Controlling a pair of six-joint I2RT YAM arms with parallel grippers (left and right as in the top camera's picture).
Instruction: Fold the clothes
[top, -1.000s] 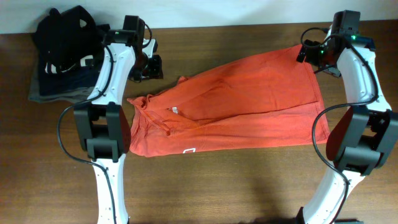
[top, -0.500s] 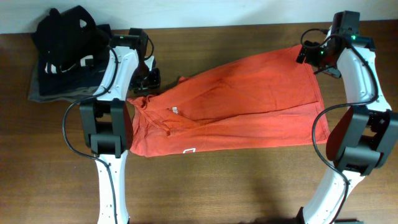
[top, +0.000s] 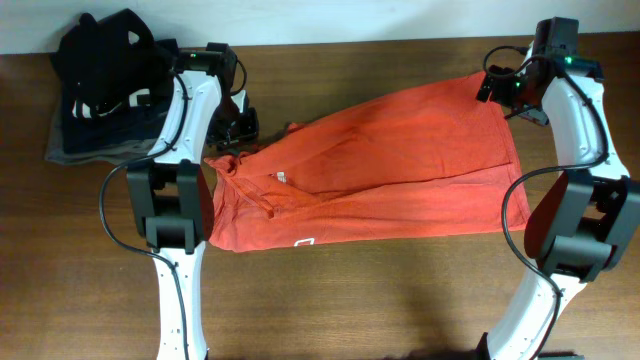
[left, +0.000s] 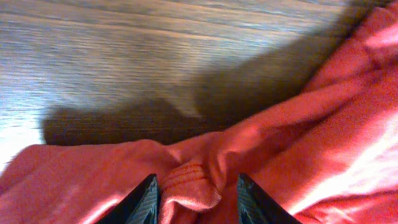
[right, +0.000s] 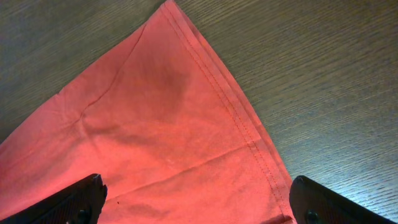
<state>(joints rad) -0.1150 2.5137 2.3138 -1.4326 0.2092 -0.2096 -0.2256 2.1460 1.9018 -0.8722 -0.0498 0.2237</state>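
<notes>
The orange-red T-shirt lies spread across the wooden table, its collar end at the left and its hem at the right. Its white neck label and small white logo show. My left gripper is at the shirt's far-left bunched edge. In the left wrist view its fingers are apart and straddle a ribbed fold of the shirt. My right gripper is wide open over the far-right hem corner. In the right wrist view its fingers sit either side of the flat cloth.
A pile of black, navy and grey garments lies at the back left, beside the left arm. Bare wooden table shows in front of the shirt and behind it.
My left gripper has moved a little toward me, from the bare table onto the shirt's left bunched edge. The right arm and the shirt have not moved.
</notes>
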